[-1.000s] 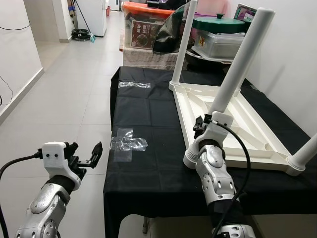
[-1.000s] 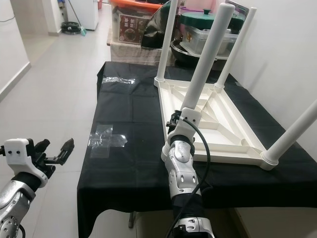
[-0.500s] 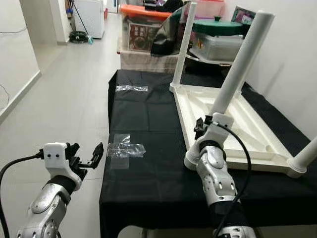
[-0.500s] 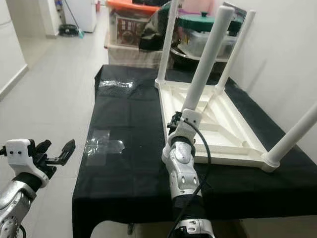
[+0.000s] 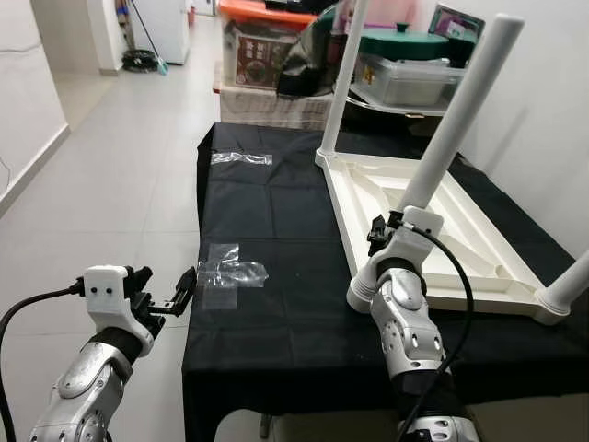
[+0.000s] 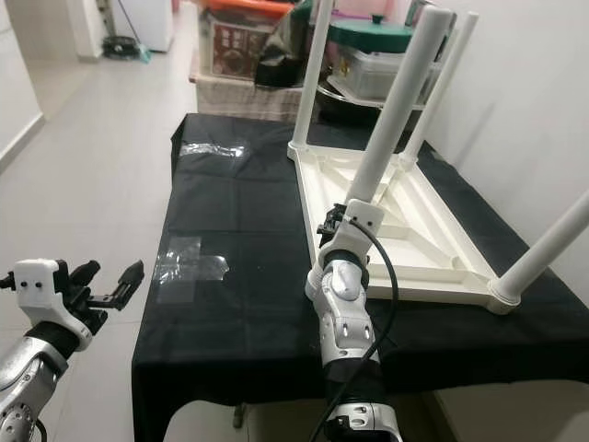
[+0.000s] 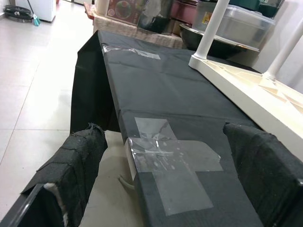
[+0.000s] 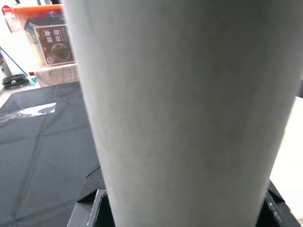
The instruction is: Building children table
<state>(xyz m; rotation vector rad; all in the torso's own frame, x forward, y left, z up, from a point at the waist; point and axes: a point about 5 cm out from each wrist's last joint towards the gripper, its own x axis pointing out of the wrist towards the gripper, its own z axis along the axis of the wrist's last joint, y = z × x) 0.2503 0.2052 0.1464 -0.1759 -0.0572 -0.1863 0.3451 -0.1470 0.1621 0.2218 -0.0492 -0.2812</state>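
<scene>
White plastic kids' table (image 6: 405, 226), upside down on black-clothed tabletop (image 6: 248, 276), ribbed underside up w/ round legs skyward; right gripper (image 5: 386, 227) clamped round near-corner leg (image 5: 456, 115); left gripper (image 5: 166, 293) fingers wide, hovering off tabletop's left edge.

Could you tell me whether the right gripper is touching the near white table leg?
Touching. In the right wrist view the table leg sits between the right gripper fingers, against both.
</scene>
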